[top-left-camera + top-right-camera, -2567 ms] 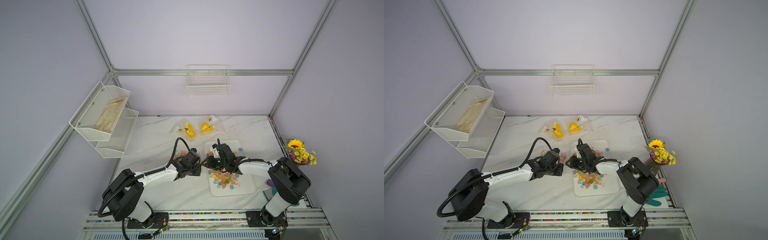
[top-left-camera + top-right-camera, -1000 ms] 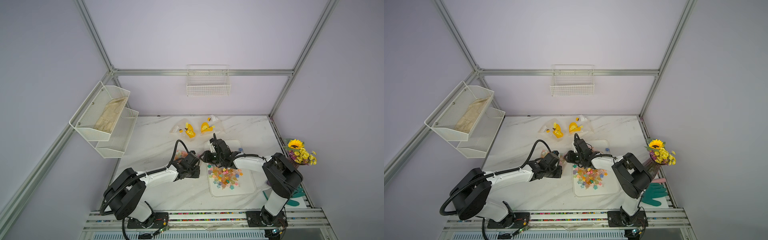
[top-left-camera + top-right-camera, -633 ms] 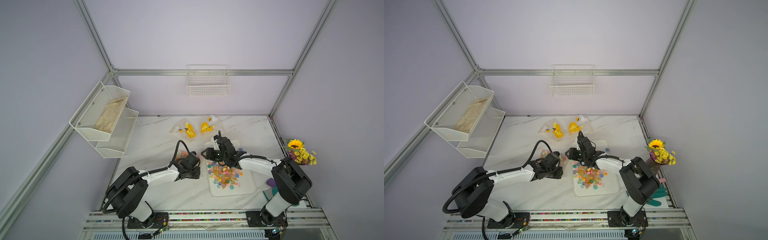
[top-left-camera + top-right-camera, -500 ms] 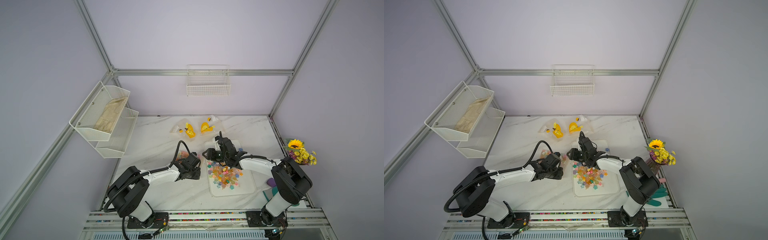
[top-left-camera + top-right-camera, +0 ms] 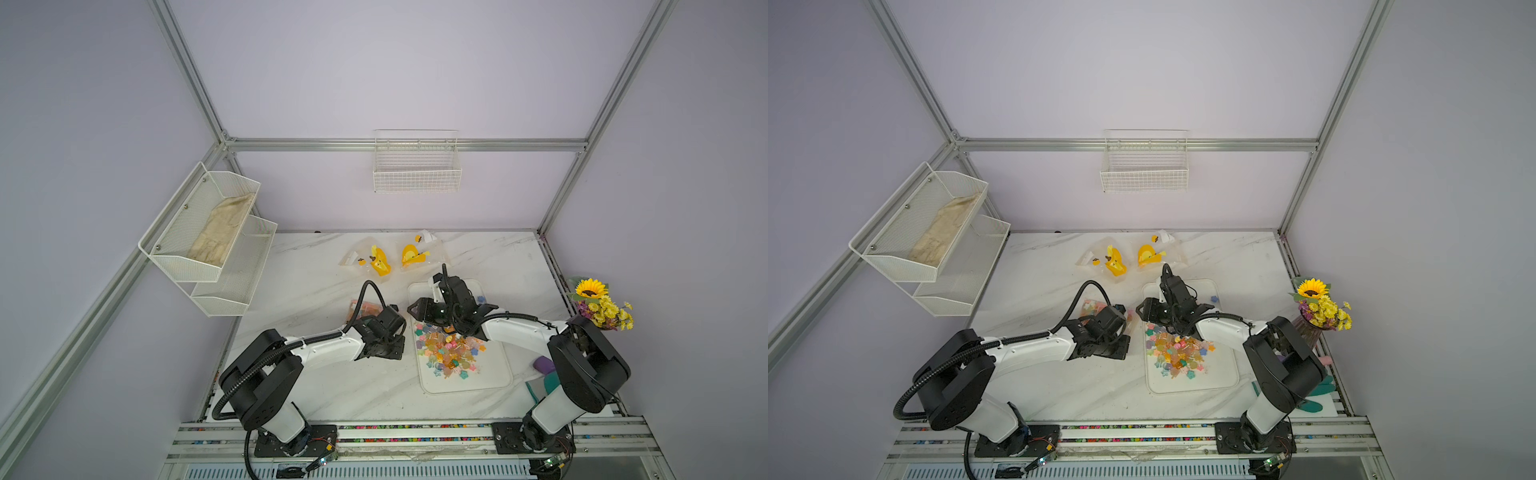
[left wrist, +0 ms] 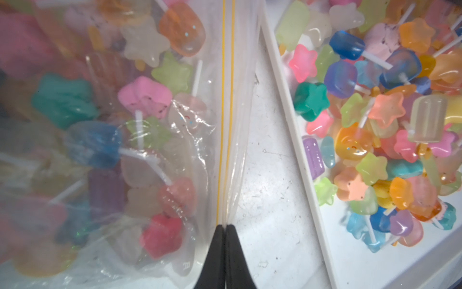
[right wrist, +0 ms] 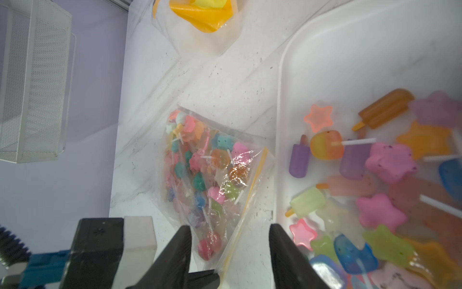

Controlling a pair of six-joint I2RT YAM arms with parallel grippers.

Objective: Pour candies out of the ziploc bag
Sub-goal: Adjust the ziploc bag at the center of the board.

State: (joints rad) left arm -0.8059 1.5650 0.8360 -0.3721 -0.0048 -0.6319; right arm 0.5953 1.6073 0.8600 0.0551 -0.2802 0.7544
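Note:
The clear ziploc bag (image 7: pixel 207 175) (image 5: pixel 363 307) lies on the marble table, left of the white tray (image 7: pixel 278 125), with several candies still inside it (image 6: pixel 125 150). In both top views it shows partly behind my left wrist (image 5: pixel 1094 307). My left gripper (image 6: pixel 225 229) is shut on the bag's yellow-striped zip edge, low over the table (image 5: pixel 388 332). A pile of candies (image 5: pixel 449 351) (image 5: pixel 1179 351) (image 6: pixel 375 125) lies in the tray (image 5: pixel 490 382). My right gripper (image 7: pixel 230 226) hangs open above the bag's far right corner and the tray's left rim (image 5: pixel 417 311), holding nothing.
Two clear bags with yellow contents (image 5: pixel 376 262) (image 5: pixel 413 253) lie behind the tray. A flower bouquet (image 5: pixel 598 305) stands at the right edge, with purple and teal items (image 5: pixel 542 365) in front of it. A wire rack (image 5: pixel 208 241) and a wire basket (image 5: pixel 415 166) hang on the walls.
My left gripper's jaws have closed on the bag's zip edge. My right gripper has shifted slightly over the tray's rim and stands a little wider.

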